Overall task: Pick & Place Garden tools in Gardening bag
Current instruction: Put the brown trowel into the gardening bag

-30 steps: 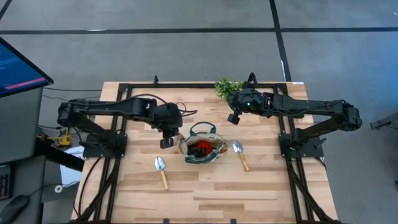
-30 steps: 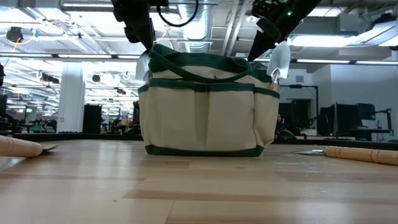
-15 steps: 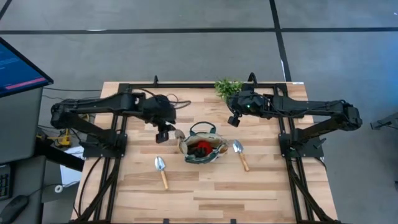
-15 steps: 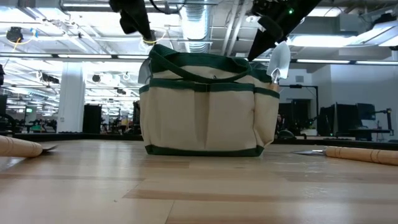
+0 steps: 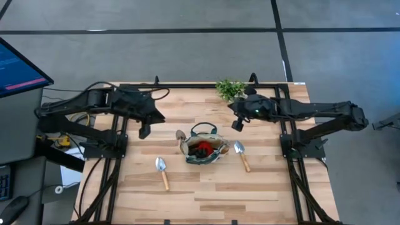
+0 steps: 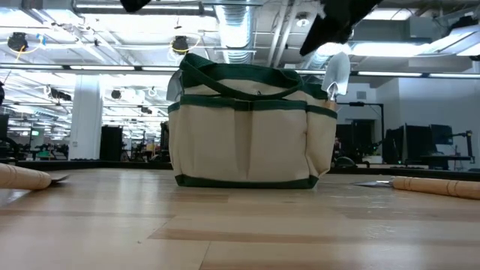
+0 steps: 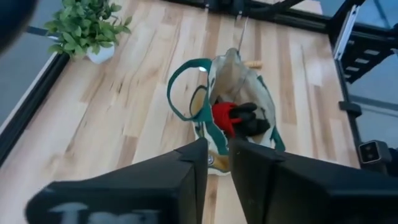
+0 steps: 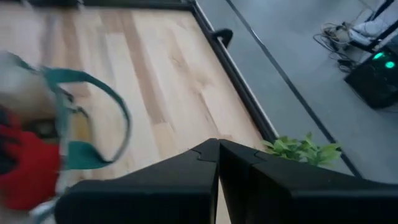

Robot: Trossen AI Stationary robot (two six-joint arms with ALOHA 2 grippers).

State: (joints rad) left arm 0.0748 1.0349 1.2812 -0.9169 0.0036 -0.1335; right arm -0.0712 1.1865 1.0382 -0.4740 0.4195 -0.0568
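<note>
The khaki gardening bag (image 5: pixel 203 149) with green trim stands upright on its base mid-table. It also shows in the low view (image 6: pixel 247 127) and the left wrist view (image 7: pixel 233 99). A red-and-black item (image 7: pixel 233 118) lies inside it. Trowel blades stick up from its side pockets (image 6: pixel 335 75) (image 6: pixel 174 82). One trowel (image 5: pixel 162 172) lies flat left of the bag and another trowel (image 5: pixel 240 154) lies right of it. My left gripper (image 5: pixel 145 131) hovers far-left of the bag, narrowly open and empty (image 7: pixel 216 149). My right gripper (image 5: pixel 237 125) hovers far-right of the bag, shut and empty (image 8: pixel 217 144).
A leafy green plant (image 5: pixel 229 87) stands at the table's far edge, close to my right arm. Black frame rails (image 5: pixel 122 144) run along the table's left, right and far sides. Bare wood lies toward the near edge (image 5: pixel 206 194).
My left gripper has drawn back from the bag's left side, going up and toward the table's far left. A trowel stays upright in the bag's left pocket. My right gripper has risen a little. The bag has stayed in place.
</note>
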